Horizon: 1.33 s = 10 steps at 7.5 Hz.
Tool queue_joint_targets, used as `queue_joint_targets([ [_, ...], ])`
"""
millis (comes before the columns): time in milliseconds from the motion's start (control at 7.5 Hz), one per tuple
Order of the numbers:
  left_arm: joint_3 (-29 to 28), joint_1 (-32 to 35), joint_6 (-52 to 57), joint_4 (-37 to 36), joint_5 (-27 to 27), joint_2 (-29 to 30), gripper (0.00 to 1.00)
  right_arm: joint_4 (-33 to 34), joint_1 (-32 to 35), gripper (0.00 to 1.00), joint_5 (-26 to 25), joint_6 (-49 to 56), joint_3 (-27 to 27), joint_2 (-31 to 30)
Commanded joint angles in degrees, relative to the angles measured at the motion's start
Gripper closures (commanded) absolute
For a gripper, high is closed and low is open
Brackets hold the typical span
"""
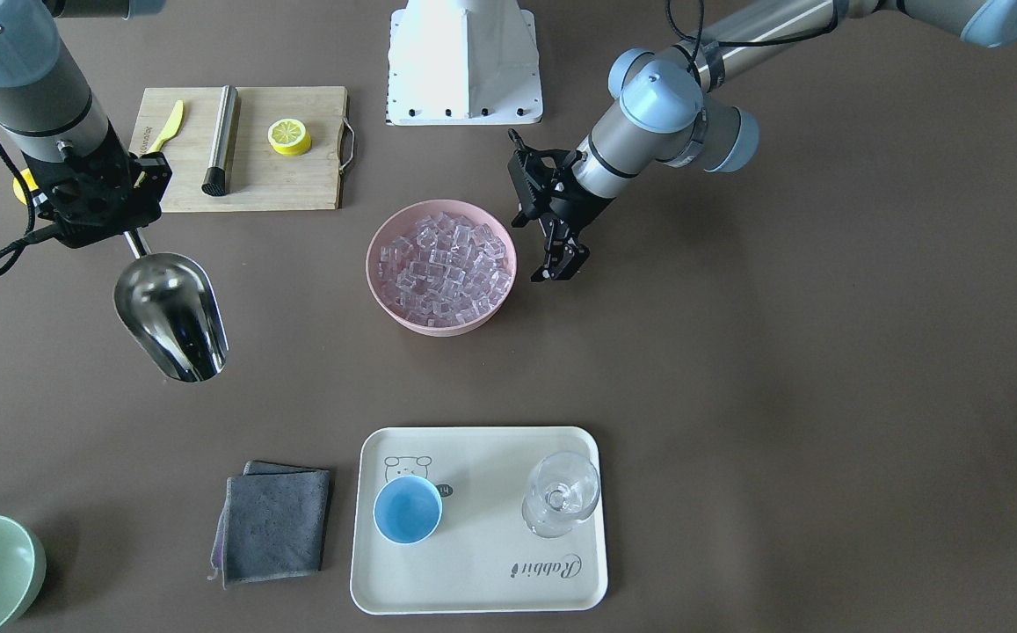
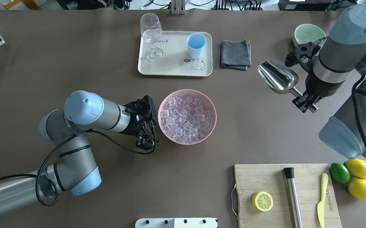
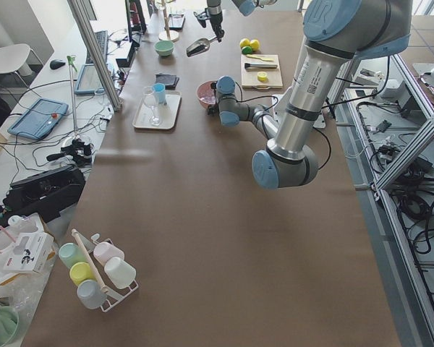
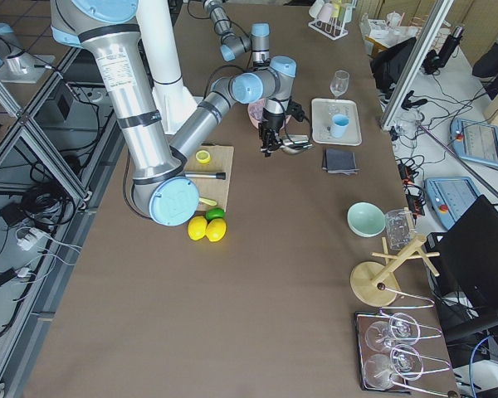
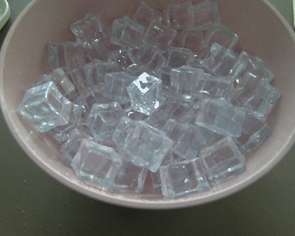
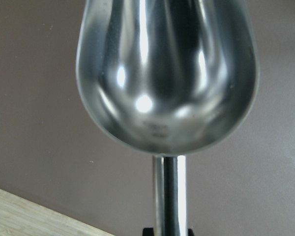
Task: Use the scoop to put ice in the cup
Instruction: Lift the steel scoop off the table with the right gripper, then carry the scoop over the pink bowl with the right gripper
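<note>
While the right claw (image 2: 306, 103) grips the scoop (image 2: 277, 77) and the left claw (image 1: 561, 264) stands wide open, the tray (image 1: 482, 589) reads "Rabbit".

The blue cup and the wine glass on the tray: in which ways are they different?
The cup is opaque light blue; the wine glass is clear. The cup is short and sits straight on the tray, while the glass is taller and stands on a thin stem and foot. Both stand upright on the same tray, and no ice shows in either.

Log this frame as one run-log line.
right gripper: holds scoop, empty, aloft | left gripper: beside bowl | ice: in bowl | cup: empty
</note>
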State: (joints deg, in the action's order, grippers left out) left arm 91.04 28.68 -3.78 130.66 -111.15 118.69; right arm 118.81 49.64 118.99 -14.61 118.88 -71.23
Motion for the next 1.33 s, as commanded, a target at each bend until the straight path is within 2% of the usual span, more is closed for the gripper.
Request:
queue_joint_targets([
  [0, -1.04, -0.03, 0.09, 0.03, 0.15, 1.01, 0.02, 11.29, -2.25, 1.00, -0.77, 1.08, 2.06, 7.29],
  [133, -1.04, -0.03, 0.96, 0.12, 0.15, 1.02, 0.02, 19.01, -4.27, 1.00, -3.13, 1.08, 1.80, 13.08],
  [267, -1.39, -0.03, 8.10, 0.04, 0.23, 1.02, 0.02, 24.75, -6.81, 1.00, -5.59, 1.08, 1.80, 17.57],
  [533, -1.49, 0.06, 11.25, 0.12, 1.03, 0.76, 0.02, 30.74, -11.47, 1.00, -7.72, 1.16, 1.62, 23.47],
  [667, -1.48, 0.06, 11.25, 0.12, 0.94, 0.67, 0.02, 38.35, -13.06, 1.00, -7.72, 1.25, -1.07, 29.25],
  [800, -1.48, 0.15, 11.16, 0.21, 0.94, 0.49, 0.02, 44.78, -14.90, 1.00, -7.55, 1.25, -5.97, 34.96],
  [933, -1.48, 0.23, 11.16, 0.21, 0.94, 0.49, 0.02, 47.63, -16.05, 1.00, -5.98, 1.25, -6.81, 36.85],
  [1067, -1.48, 0.23, 11.08, 0.30, 0.85, 0.32, 0.02, 50.01, -16.41, 1.00, -2.83, 1.25, -10.47, 39.56],
  [1200, -1.40, 0.23, 11.16, 0.47, 0.85, -0.29, 0.02, 52.03, -16.42, 1.00, -1.15, 1.25, -17.12, 43.77],
])
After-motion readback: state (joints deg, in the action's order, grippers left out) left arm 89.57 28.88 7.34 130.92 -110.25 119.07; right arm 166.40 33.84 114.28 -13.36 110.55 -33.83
